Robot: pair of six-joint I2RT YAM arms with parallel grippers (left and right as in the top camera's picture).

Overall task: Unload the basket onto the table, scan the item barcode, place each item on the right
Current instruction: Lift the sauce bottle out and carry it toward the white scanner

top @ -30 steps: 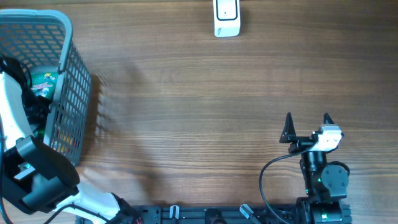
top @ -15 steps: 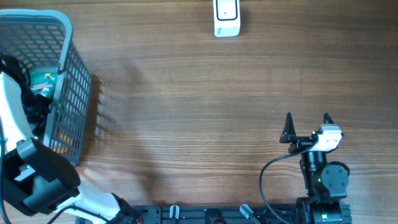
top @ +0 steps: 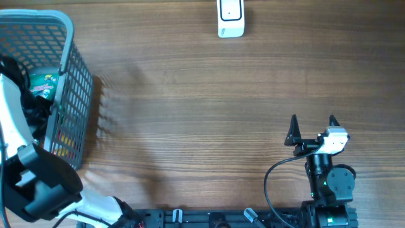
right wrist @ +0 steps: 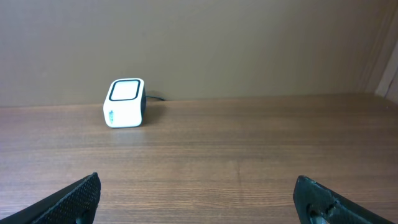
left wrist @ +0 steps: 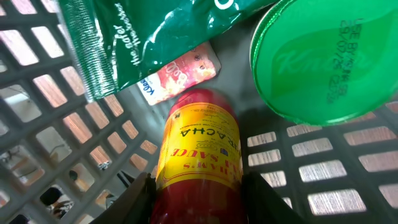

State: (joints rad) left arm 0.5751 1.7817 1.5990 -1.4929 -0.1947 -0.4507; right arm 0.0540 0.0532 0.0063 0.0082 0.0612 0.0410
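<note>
At the far left of the desk [top: 190, 95], the left arm [top: 11, 120] reaches down into the grey plastic mesh basket [top: 66, 44]. In the wrist view the left tool [left wrist: 198, 200] is clamped on the red sauce bottle with a yellow label [left wrist: 199, 140] — a dark finger is pressed to each side. The label reads "SRIRACHA" and "SAUCE". Beside it lie a green foil pouch [left wrist: 143, 37] with white script, only partly legible, a small red-and-white sachet [left wrist: 186, 71] and a round green lid [left wrist: 323, 62] stamped "USE BY" with a date. The basket walls crowd close. Bare wood runs rightward to the white box-shaped barcode scanner [top: 231, 18] at the far edge. The right tool [top: 312, 119] stands wide open near the front edge. Against a second ago, only the left tool has closed on the bottle — the rest matches.
</note>
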